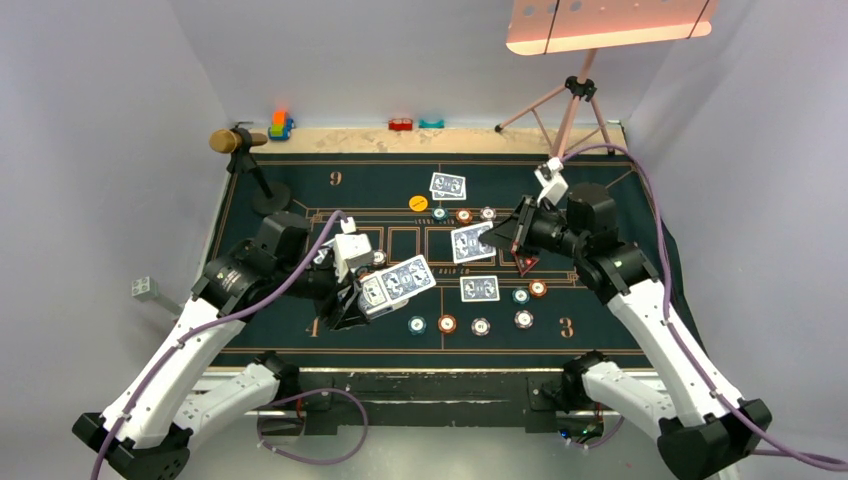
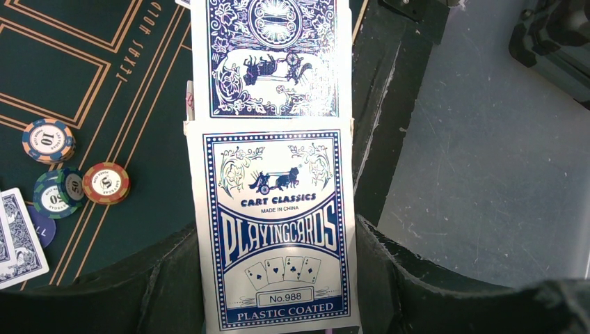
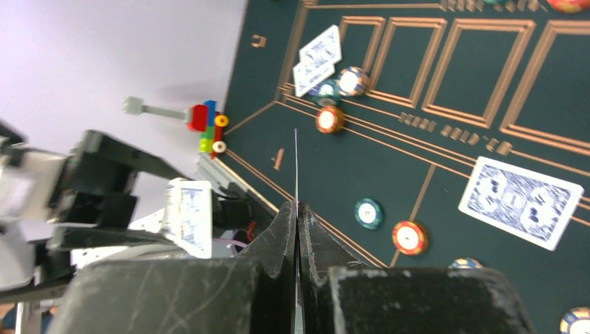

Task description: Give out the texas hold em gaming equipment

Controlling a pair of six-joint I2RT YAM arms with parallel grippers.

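Note:
My left gripper (image 1: 360, 297) is shut on a blue-and-white playing card box (image 2: 278, 229); a blue-backed card (image 2: 271, 56) sticks out of its far end. My right gripper (image 1: 498, 238) is shut on one card (image 1: 470, 242) above the mat's centre, seen edge-on (image 3: 296, 167) in the right wrist view. More cards (image 1: 447, 185) (image 1: 479, 288) lie face down on the mat. Chips sit in a far row (image 1: 463, 215) and a near row (image 1: 447, 323), with two more (image 1: 538, 288) by the right arm. A yellow disc (image 1: 418, 202) and a red triangle (image 1: 524, 263) are also on the mat.
The dark green mat (image 1: 300, 180) covers the table. A microphone stand (image 1: 245, 150) is at the far left corner, small toys (image 1: 280, 125) (image 1: 402, 125) line the far edge, and a tripod (image 1: 575, 100) stands at the far right. The table's near edge (image 2: 376, 104) is beside the box.

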